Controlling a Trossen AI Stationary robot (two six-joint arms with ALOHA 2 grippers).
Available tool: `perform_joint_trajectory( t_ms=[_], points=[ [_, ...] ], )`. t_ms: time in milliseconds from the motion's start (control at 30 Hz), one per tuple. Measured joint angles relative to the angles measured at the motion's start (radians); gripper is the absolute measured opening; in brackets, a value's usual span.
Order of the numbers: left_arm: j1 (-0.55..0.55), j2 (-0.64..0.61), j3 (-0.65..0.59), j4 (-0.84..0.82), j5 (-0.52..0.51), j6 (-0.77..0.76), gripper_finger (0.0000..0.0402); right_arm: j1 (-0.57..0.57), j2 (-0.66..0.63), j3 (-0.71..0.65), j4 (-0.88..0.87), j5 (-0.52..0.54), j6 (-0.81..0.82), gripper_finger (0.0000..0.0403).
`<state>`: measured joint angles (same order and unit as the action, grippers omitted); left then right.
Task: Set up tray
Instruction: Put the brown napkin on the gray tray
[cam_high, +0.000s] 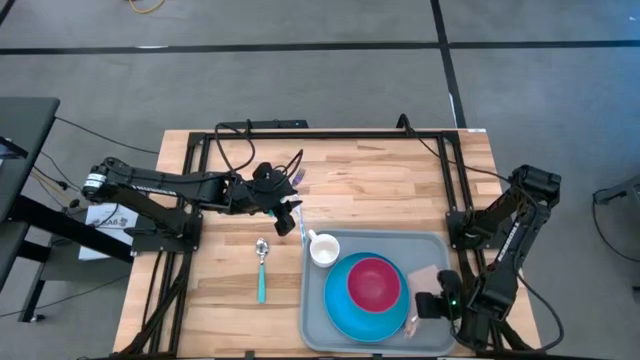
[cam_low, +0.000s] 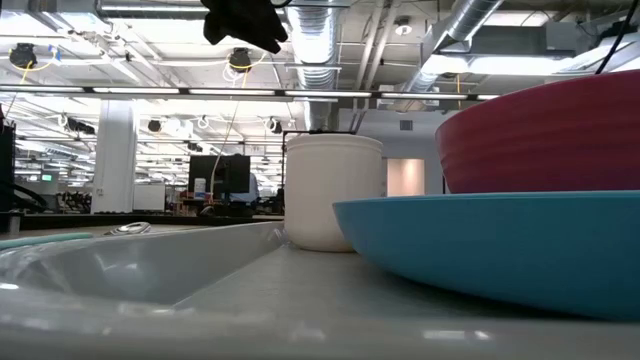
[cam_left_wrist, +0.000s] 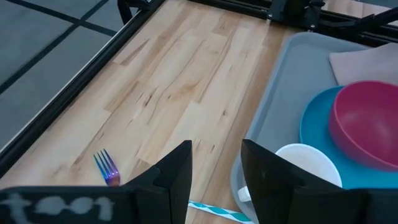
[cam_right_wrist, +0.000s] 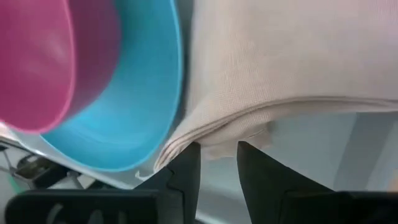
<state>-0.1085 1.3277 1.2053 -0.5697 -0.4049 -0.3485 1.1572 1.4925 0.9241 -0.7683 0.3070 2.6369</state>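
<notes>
Left tool (cam_left_wrist: 214, 171) released; right tool (cam_right_wrist: 217, 163) parted, napkin (cam_right_wrist: 292, 68) edge hiding tray (cam_high: 320, 325).

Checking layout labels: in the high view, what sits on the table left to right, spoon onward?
spoon → white cup → pink bowl on the blue plate → beige napkin, the last four on the tray.

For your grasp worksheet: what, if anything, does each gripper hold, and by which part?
Left gripper: nothing, fingers apart above the table. Right gripper: at the folded napkin's edge; a hold cannot be told.
</notes>
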Motion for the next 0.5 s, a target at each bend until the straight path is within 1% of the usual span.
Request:
perform_joint_trajectory(
  t_ms=[100, 200, 300, 400, 500],
  points=[
    [0.0, 0.0, 0.0, 0.0, 0.001, 0.0, 0.0127, 0.0, 0.0, 0.0, -0.014, 0.005, 0.001, 0.0098],
    [0.0, 0.0, 0.0, 0.0, 0.001, 0.0, 0.0127, 0.0, 0.0, 0.0, 0.011, 0.012, 0.003, 0.0098],
    [0.0, 0.0, 0.0, 0.0, 0.0, 0.0, 0.0127, 0.008, 0.0, 0.009, 0.025, 0.05, 0.001, 0.0098],
    [0.0, 0.0, 0.0, 0.0, 0.0, 0.0, 0.0127, 0.021, 0.0, 0.034, -0.006, 0.107, -0.008, 0.0098],
    [0.0, 0.0, 0.0, 0.0, 0.0, 0.0, 0.0127, 0.031, 0.0, 0.043, -0.06, 0.118, -0.004, 0.0098]
  ],
)
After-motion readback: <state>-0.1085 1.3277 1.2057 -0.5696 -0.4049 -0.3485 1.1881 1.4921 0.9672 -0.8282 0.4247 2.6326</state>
